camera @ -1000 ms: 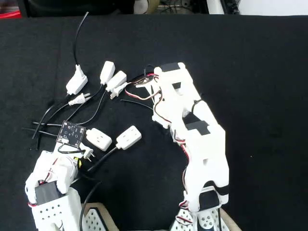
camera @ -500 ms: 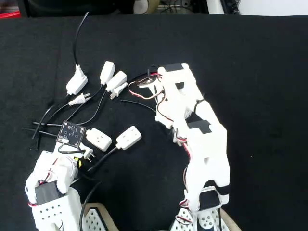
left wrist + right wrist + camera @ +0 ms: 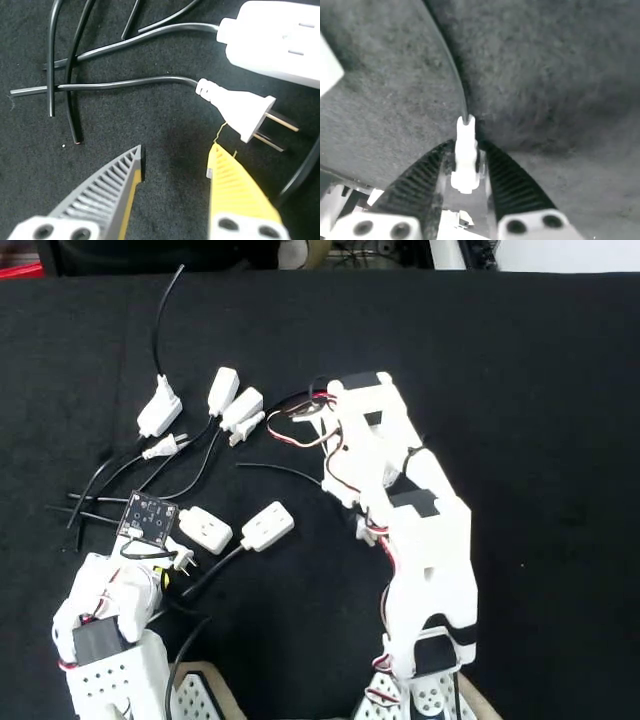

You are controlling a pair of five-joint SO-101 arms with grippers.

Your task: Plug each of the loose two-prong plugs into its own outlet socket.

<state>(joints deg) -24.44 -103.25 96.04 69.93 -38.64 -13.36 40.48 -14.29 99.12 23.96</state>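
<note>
— While the left gripper (image 3: pixel 177 149) hangs low over the cloth (image 3: pixel 150 115), how do its fingers stand?

— Spread wide, one grey and one yellow, with nothing between them but cloth. The loose plug (image 3: pixel 239 106) lies flat just past the yellow tip, close to it but apart (both prongs bare and pointing away from its lead).

— And the socket (image 3: pixel 272 37)?

— It is white and lies flat just beyond that plug, slots facing up. The two are near each other, not joined. From above, a second socket (image 3: pixel 267 524) lies beside the first, both near the left arm's end.

— The right gripper (image 3: pixel 466 146)?

— Its black fingers are closed tight on the held plug (image 3: pixel 465 167), pinching its white body from both sides. I cannot make out the prongs.

— Where is that on the table?

— The right arm (image 3: pixel 420 530) stretches up the middle. The black cord (image 3: pixel 275 470) curves out leftward from under it. Farther left, a cluster (image 3: pixel 240 407) of more white plugs and sockets lies among tangled leads.
</note>
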